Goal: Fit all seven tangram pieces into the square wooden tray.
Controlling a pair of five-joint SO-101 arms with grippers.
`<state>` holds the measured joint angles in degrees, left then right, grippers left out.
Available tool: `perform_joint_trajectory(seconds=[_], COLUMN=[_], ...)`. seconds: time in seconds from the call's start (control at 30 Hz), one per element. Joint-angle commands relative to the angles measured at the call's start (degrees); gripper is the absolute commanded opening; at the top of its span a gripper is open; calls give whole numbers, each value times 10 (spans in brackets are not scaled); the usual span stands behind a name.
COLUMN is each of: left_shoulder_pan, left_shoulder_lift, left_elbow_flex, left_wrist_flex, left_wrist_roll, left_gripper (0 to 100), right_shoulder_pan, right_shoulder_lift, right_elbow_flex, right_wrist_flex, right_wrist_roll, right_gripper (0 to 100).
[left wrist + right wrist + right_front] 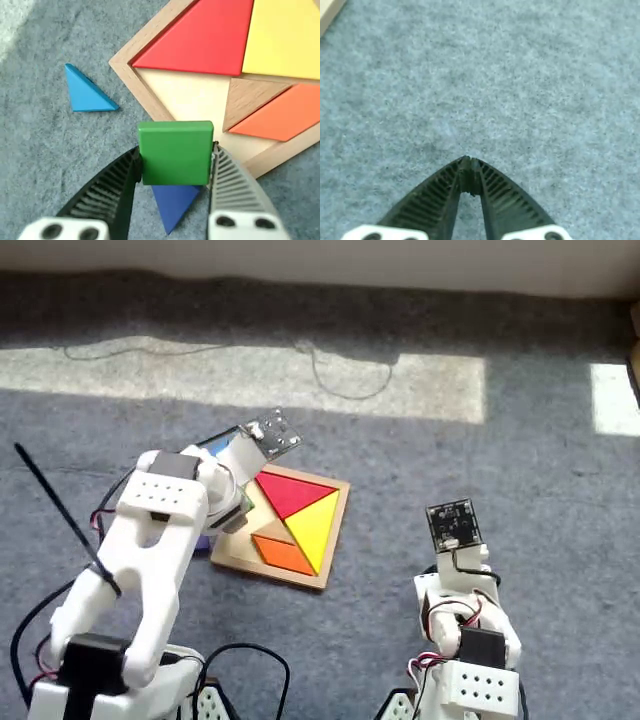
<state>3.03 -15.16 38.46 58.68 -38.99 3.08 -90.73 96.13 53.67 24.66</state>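
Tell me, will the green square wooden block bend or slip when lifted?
The green square wooden block looks thick, so probably stiff, not bendy. Its smooth paint might be slippery, but ribbed fingers of the left tool squeeze its flat sides, so it likely holds.

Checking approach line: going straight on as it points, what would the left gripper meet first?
The left gripper, holding the green square, would probably meet the tray's near rim first, or its bare floor just beyond; depth is unclear.

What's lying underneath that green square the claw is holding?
A dark blue triangle on the grey carpet pokes out from beneath the green square. The rest of it is covered, so its full shape can't be seen.
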Motion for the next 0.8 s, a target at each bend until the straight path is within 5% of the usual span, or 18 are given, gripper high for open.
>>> perform_joint_trajectory(seconds=[0.0,0.13,0.3,0.77], left_shoulder_pan=[38,59,55,-10], left_shoulder_lift=[61,104,123,127], left_elbow_flex=[-85,-111,-115,-158], left_wrist_flex=[-7,-7,-10,17], left_wrist_roll=[0,0,62,70], left_gripper=[102,127,287,266], right_shoulder_pan=[4,4,4,4], right_shoulder_lift=[-7,-7,-7,-7], right_elbow_flex=[18,18,18,18], right_wrist_flex=[4,4,4,4], right_wrist_roll=[-1,-1,-1,-1], right_gripper=[12,12,12,12])
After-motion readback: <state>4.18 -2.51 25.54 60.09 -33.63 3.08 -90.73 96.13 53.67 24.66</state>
